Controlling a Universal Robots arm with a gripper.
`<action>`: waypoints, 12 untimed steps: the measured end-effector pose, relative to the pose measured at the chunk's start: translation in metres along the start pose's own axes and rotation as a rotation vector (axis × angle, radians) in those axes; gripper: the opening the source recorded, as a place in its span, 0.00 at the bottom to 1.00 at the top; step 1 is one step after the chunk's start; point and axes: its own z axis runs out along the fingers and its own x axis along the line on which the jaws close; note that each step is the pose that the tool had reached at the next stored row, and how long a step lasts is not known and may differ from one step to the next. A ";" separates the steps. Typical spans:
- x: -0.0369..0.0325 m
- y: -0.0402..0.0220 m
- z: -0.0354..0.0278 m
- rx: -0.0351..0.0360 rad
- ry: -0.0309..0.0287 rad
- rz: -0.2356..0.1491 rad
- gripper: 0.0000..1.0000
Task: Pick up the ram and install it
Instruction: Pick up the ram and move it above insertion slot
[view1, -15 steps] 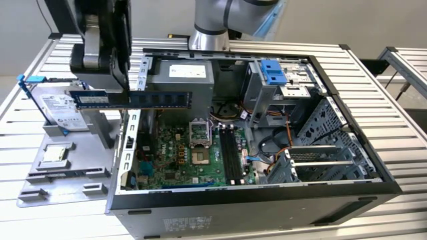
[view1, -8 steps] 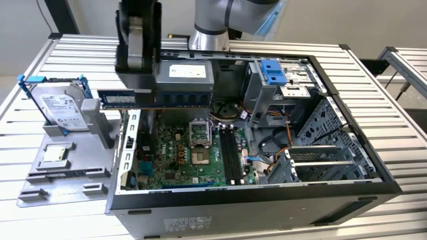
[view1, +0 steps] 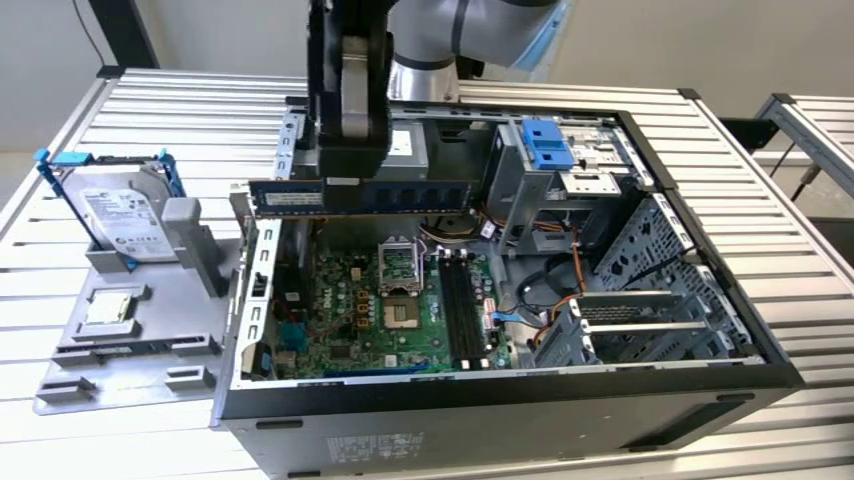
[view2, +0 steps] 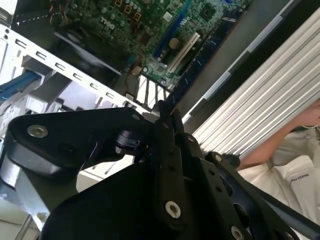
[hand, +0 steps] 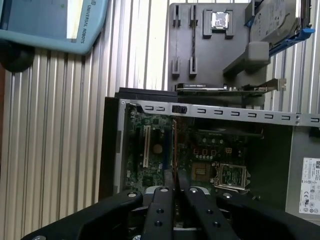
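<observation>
Gripper: the gripper (hand: 175, 192) is pressing its two fingers flat on the ram, with only the board's thickness between them; it is holding nothing else.
Ram, place: the ram (view1: 414, 196) is hanging in the upper centre of the exterior view, long side level, above the open case and touching nothing below. The fingers are gripping its upper edge, toward the end at the exterior view's left.
Ram, look: a long thin blue stick, showing a row of black chips and a pale label near the end at the exterior view's left. In the first wrist view it is appearing edge-on, as a thin line running away from the fingers.
Step in hand: I am judging that the picking up is done and the installing is not yet begun; the stick is being carried over the motherboard (view1: 360, 300).
Memory slots: the memory slots (view1: 461, 300) are lying as dark parallel lines in the frame's middle, running near to far, while the stick is lying across the frame.
What seating is asking for: in my judgement, the stick's long edge must be running along one slot, contact edge down, before any straight push; a crooked entry is risking a jam.
Case: the computer case (view1: 534, 385) is lying open on its side.
Farther: a hard drive (view1: 127, 215) is standing in a grey holder (view1: 134, 330) at the exterior view's left, on the slatted table (view1: 200, 95).
</observation>
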 end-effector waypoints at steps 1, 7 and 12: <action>0.0002 -0.0031 -0.0002 0.0001 0.0003 -0.003 0.00; 0.0012 -0.0215 -0.0016 0.0007 0.0014 -0.018 0.00; 0.0018 -0.0345 -0.0026 0.0012 0.0026 -0.033 0.00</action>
